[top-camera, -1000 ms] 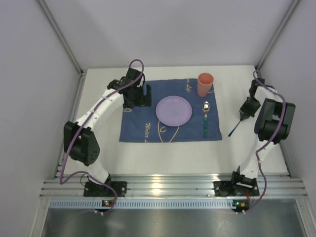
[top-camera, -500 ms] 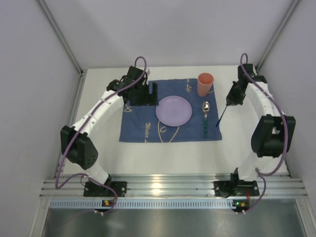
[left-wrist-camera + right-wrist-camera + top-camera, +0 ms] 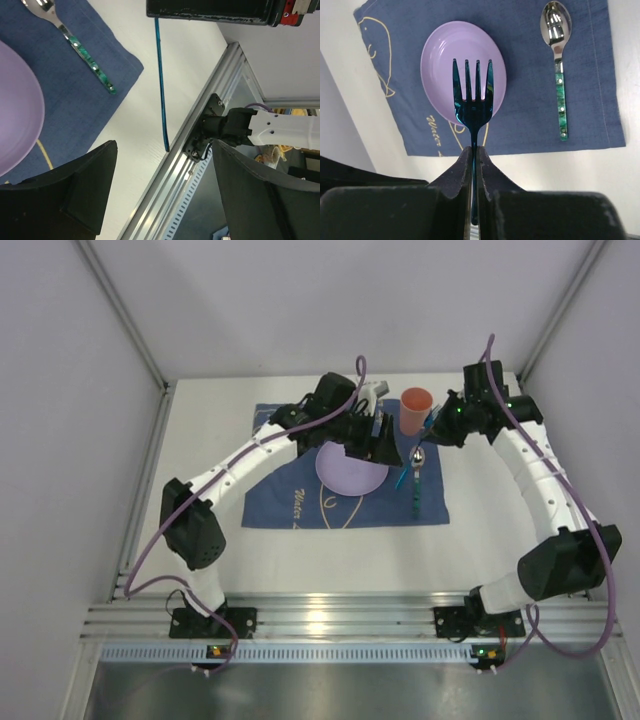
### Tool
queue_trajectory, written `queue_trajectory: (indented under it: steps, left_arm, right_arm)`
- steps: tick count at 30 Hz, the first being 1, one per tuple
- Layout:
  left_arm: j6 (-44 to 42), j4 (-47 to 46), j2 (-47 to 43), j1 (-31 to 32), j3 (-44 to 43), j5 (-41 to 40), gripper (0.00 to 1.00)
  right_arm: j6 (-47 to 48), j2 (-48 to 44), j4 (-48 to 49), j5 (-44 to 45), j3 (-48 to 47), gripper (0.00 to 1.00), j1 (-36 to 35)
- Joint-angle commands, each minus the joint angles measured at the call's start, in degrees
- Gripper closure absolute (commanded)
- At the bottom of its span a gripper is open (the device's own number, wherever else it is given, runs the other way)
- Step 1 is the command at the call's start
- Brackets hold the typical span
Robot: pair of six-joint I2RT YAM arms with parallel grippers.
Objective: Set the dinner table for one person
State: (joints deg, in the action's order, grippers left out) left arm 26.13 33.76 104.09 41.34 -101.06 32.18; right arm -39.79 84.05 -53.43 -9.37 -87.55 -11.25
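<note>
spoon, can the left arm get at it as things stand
Probably not cleanly: the open left gripper is near the spoon, but the fork held by the right gripper hangs close beside it, likely in the way.

The dinner table [image 3: 330, 560] is just a big smooth white rectangular top, lying flat. A ribbed aluminium rail [image 3: 350, 620] runs along the edge on the near side of the dark-blue cloth [image 3: 380, 505], and bare white shows all round that cloth.

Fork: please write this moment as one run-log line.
right gripper: shut on fork | left gripper: open, empty | plate, spoon, cup: on cloth
</note>
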Motion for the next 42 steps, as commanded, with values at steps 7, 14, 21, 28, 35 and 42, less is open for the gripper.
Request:
queue_trajectory:
  steps: [7, 14, 21, 28, 35, 42]
  left_arm:
    - [5.07, -9.41, 2.08, 1.63, -0.81, 5.79, 0.32]
    - [6.48, -10.64, 3.92, 2.52, -0.9, 5.0, 0.52]
    - [5.69, -7.94, 3.23, 2.17, -0.72, 0.26, 1.0]
    - [5.34, -10.63, -8.8, -12.74, 16.65, 1.3, 1.0]
    - [1.12, -14.15, -14.19, -29.9, 32.75, 11.65, 1.0]
    - [-3.01, -14.16, -2.6, -36.68, 33.38, 20.98, 1.0]
  right_arm:
    - [-4.94, -1.7, 1.13, -3.9, -4.39, 1.0, -2.03]
    - [-7.23, -2.05, 3.5, -8.11, -4.03, 1.0, -3.17]
    - [-7.5, -1.96, 6.06, -11.46, -4.03, 0.89, -3.78]
    - [-1.44, -2.05, 2.2, -8.83, -8.69, 0.0, -2.73]
    - [1.21, -3.63, 0.35, -10.05, -4.75, 0.0, -1.76]
    - [2.08, -4.51, 0.17, -11.11, -1.13, 0.0, -1.76]
